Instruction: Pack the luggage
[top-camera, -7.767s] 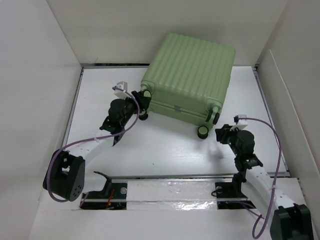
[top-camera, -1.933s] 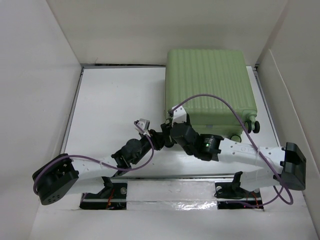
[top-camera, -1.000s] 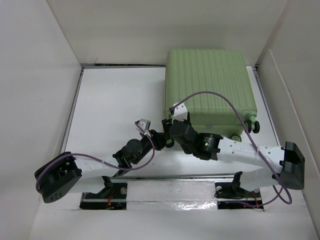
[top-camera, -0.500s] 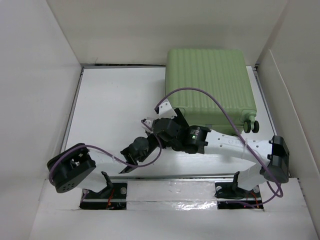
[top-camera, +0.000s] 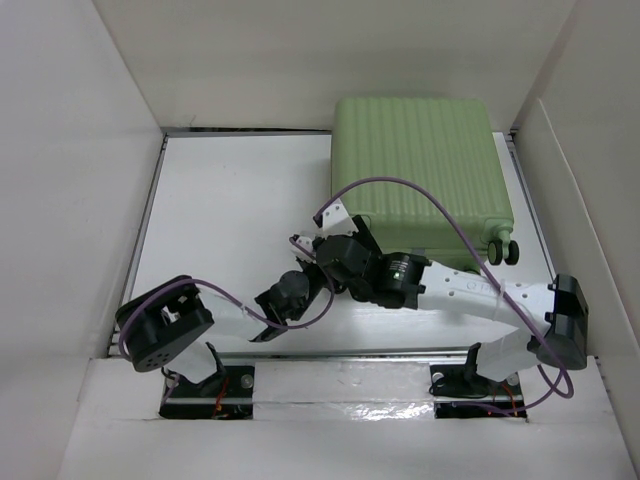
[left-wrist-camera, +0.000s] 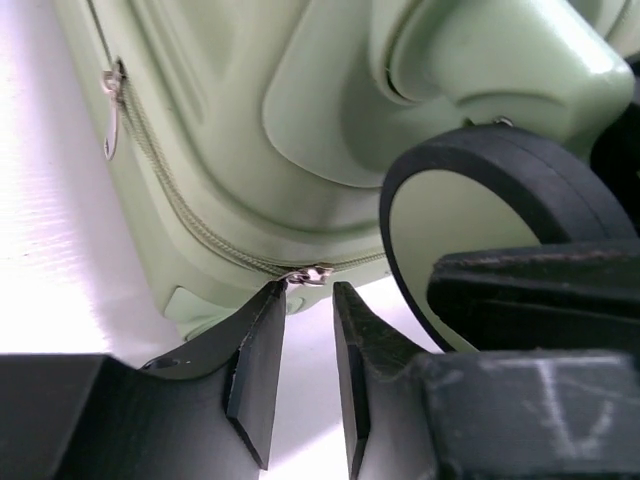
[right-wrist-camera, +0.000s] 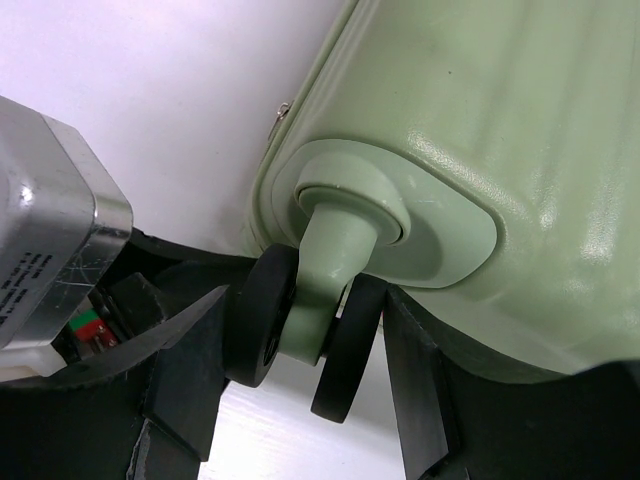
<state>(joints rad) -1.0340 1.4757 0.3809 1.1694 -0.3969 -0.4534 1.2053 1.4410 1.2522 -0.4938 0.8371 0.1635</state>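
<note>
The luggage (top-camera: 415, 170) is a pale green ribbed suitcase, closed, at the back right of the table. Both arms meet at its near left corner. My right gripper (top-camera: 338, 252) has its fingers on either side of the black double wheel (right-wrist-camera: 262, 320) there, touching both discs; in the right wrist view the gripper (right-wrist-camera: 307, 292) is shut on the wheel. My left gripper (left-wrist-camera: 308, 290) is narrowly open, and the metal zipper pull (left-wrist-camera: 308, 274) lies right at its fingertips on the corner seam. The same wheel (left-wrist-camera: 480, 200) fills the right of the left wrist view.
White walls close in the table on the left, back and right. Another wheel (top-camera: 505, 250) sticks out at the luggage's near right corner. A second zipper pull (left-wrist-camera: 110, 110) hangs higher on the seam. The left wrist's silver housing (right-wrist-camera: 50, 220) sits close beside the right gripper.
The left arm has swung right, bringing its gripper closer under the luggage's corner. The right gripper has shifted left and is now wider open, around the wheel. The luggage has turned and shifted right.
</note>
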